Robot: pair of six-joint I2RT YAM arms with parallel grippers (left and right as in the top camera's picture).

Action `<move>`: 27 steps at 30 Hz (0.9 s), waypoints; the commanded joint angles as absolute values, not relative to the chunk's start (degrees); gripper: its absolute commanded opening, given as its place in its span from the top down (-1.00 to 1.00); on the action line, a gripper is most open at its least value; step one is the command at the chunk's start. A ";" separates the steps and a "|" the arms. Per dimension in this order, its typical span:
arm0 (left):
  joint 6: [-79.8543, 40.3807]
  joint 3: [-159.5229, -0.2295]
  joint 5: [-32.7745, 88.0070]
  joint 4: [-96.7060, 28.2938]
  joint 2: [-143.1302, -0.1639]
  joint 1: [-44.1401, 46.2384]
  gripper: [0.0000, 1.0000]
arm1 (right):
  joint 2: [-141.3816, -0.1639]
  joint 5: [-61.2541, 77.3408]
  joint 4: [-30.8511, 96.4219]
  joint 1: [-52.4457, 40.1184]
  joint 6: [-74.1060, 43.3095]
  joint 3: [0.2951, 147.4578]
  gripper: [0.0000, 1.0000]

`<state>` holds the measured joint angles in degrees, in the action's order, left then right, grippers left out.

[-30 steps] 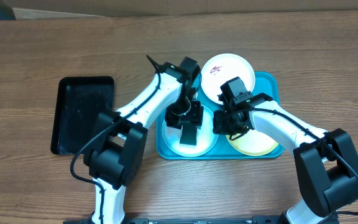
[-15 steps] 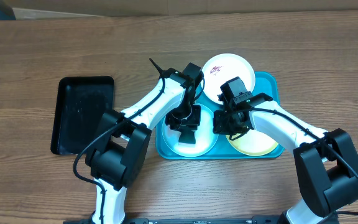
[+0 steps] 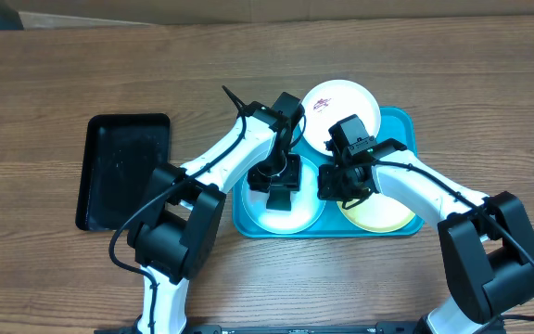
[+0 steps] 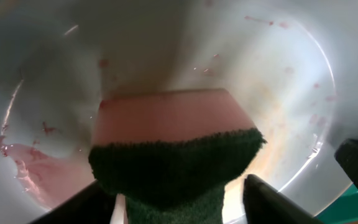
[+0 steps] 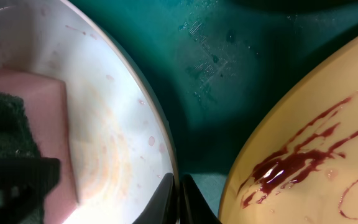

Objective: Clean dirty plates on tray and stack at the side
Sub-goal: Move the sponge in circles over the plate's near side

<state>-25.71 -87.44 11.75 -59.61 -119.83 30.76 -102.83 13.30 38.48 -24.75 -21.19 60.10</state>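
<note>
Wooden table [image 3: 63,56], turquoise tray [image 3: 399,125] right of its middle: scrubbing in tight quarters.
The left gripper [image 3: 281,195] has its jaws open around a pink-and-green sponge [image 4: 173,124], which lies in the pale blue plate [image 4: 278,74] at the tray's near-left corner. The right gripper [image 5: 179,202], jaws fully closed, sits at that plate's rim; I cannot tell whether it pinches it. A hard stroke could skate the plate into the red-smeared yellow-green plate [image 5: 316,143] just beside it, or knock the close-set grippers together. The white plate [image 3: 346,107] crowds the tray's far edge, so open room lies on the table's left, around the black tray [image 3: 123,172].
</note>
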 commanded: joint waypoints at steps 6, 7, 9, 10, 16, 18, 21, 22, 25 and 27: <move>-25.30 -88.84 11.38 -63.77 -120.42 29.61 -0.36 | -103.20 13.15 38.24 -25.06 -21.21 60.84 0.93; -25.30 -89.60 11.38 -64.64 -120.42 29.52 -0.36 | -103.20 13.15 38.24 -25.06 -21.21 60.84 0.93; -25.28 -91.22 11.38 -66.17 -120.42 29.54 -0.35 | -103.20 13.15 38.24 -25.06 -21.21 60.84 0.93; -25.28 -91.88 11.40 -66.65 -120.42 29.54 -0.34 | -103.20 13.15 38.24 -25.06 -21.21 60.84 0.93; -25.28 -92.79 11.38 -67.11 -120.42 29.65 -0.16 | -103.20 13.15 38.24 -25.06 -21.21 60.84 0.92; -25.28 -92.79 11.40 -67.05 -120.42 29.65 -0.12 | -103.20 13.15 38.20 -25.06 -21.21 60.84 0.92; -25.28 -92.75 11.27 -66.83 -120.42 29.65 -0.07 | -103.20 13.15 38.09 -25.06 -21.21 60.84 0.92; -25.28 -92.73 10.96 -66.63 -120.42 29.65 -0.06 | -103.20 13.15 38.09 -25.06 -21.21 60.84 0.92; -25.28 -92.60 9.82 -66.02 -120.44 29.71 -0.07 | -103.20 13.15 38.11 -25.06 -21.21 60.84 0.92; -25.30 -92.05 9.93 -65.45 -120.44 29.71 -0.04 | -103.20 13.15 38.11 -25.06 -21.21 60.84 0.92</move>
<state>-25.50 -91.79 11.05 -65.91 -119.92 29.74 -102.83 13.32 38.44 -24.75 -21.17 60.10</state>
